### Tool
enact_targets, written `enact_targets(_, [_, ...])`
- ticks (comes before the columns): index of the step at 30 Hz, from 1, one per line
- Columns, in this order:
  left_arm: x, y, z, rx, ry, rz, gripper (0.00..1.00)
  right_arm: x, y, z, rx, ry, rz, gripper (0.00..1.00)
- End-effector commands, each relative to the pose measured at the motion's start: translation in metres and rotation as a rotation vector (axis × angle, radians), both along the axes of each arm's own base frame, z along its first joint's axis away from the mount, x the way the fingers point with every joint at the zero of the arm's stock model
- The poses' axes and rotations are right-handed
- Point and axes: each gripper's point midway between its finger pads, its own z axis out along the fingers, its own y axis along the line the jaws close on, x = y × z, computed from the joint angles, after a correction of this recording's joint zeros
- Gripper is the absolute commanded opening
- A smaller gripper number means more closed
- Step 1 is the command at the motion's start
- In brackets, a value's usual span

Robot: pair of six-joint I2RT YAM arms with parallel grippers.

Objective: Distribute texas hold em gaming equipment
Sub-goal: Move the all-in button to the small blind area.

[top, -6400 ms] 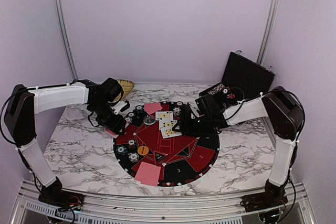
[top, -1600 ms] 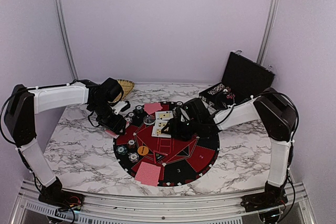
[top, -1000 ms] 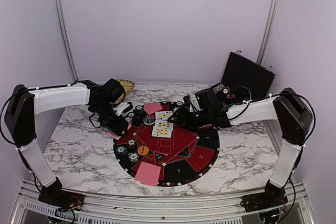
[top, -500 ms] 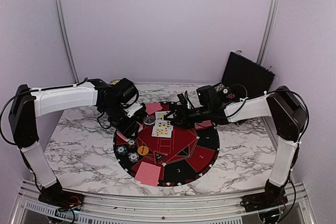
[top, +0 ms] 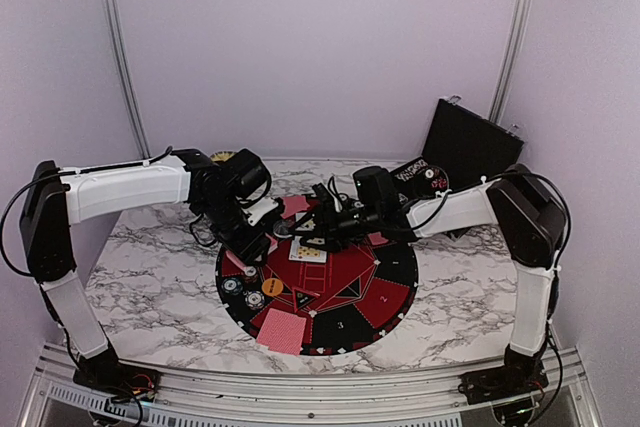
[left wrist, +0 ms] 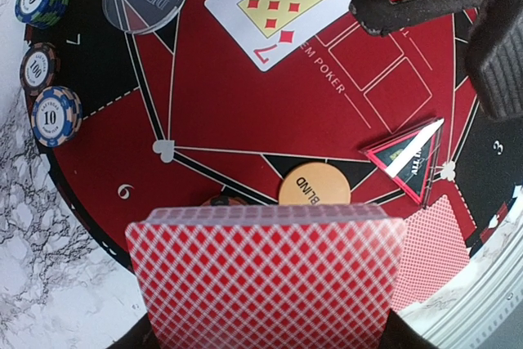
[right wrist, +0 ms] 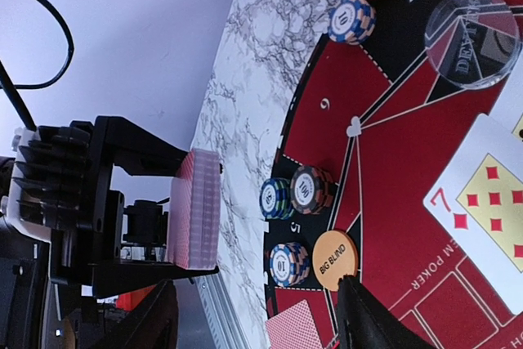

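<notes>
Red-backed playing-card deck (left wrist: 265,271) is being pinched by the left gripper (right wrist: 193,210) over the left edge of the round red-and-black mat (left wrist: 204,96). The right gripper (right wrist: 260,320), fingers spread and empty, is being held over the mat's far half.

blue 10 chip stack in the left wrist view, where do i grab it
I'd take the blue 10 chip stack by its striped side wall, coming straight down. Put one of the right fingers on its marble side and one on its mat-centre side: it stands upright as a short round column, and the neighbouring stack crowds it along the mat rim.
</notes>
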Motion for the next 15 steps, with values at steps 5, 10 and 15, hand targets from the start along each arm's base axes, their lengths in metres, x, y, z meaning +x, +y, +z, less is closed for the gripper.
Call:
enact_targets(5, [0.003,0.005,0.005,0.025,-0.019,0.009,0.24,-0.008,-0.007,-0.009,-0.224,-0.206,-0.047,0.65])
enact_targets(10, [0.008,0.011,0.007,0.023,-0.023,0.028,0.24,-0.026,-0.014,-0.028,-0.444,-0.364,-0.044,0.66])
enact_targets(15, [0.012,0.017,0.008,0.019,-0.022,0.045,0.24,-0.043,-0.015,-0.050,-0.658,-0.501,-0.013,0.70])
